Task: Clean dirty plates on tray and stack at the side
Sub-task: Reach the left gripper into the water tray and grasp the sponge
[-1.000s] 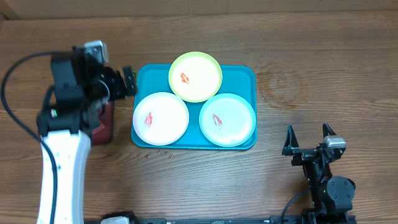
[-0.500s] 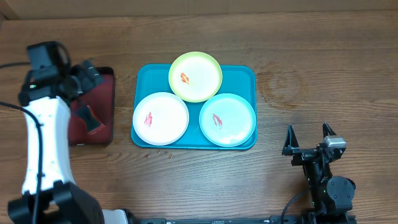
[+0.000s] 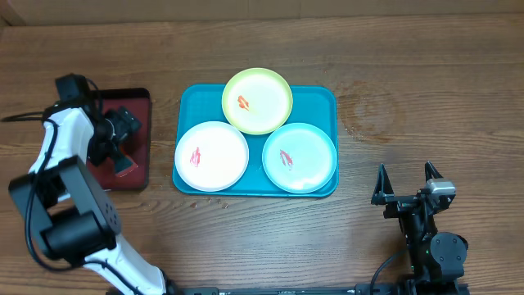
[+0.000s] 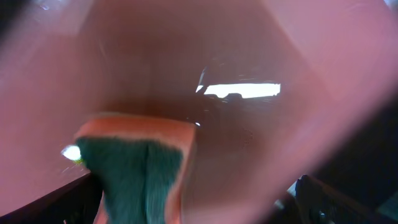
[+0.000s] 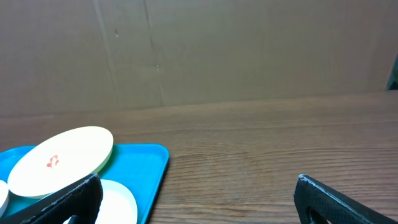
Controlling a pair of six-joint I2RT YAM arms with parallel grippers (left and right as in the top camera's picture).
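The turquoise tray [image 3: 323,100] lies mid-table with three dirty plates on it, each with a red smear: lime-green [image 3: 257,100] at the back, white [image 3: 211,156] front left, pale mint [image 3: 299,157] front right. My left gripper [image 3: 119,144] hangs open low over a dark red tray [image 3: 141,102], just above an orange sponge with a green face [image 3: 124,168]. In the left wrist view the sponge [image 4: 134,168] lies between the spread jaws, close to the left finger [image 4: 71,205]. My right gripper [image 3: 404,195] is open and empty, to the right of the turquoise tray.
A few small crumbs [image 3: 211,199] lie on the wood in front of the turquoise tray. A cardboard wall [image 5: 199,50] stands behind the table. The right wrist view shows the tray corner [image 5: 155,155] and the lime-green plate [image 5: 62,158].
My left arm has swung left from the turquoise tray's edge to over the dark red tray and come down close to the sponge. The right arm and plates have not moved.
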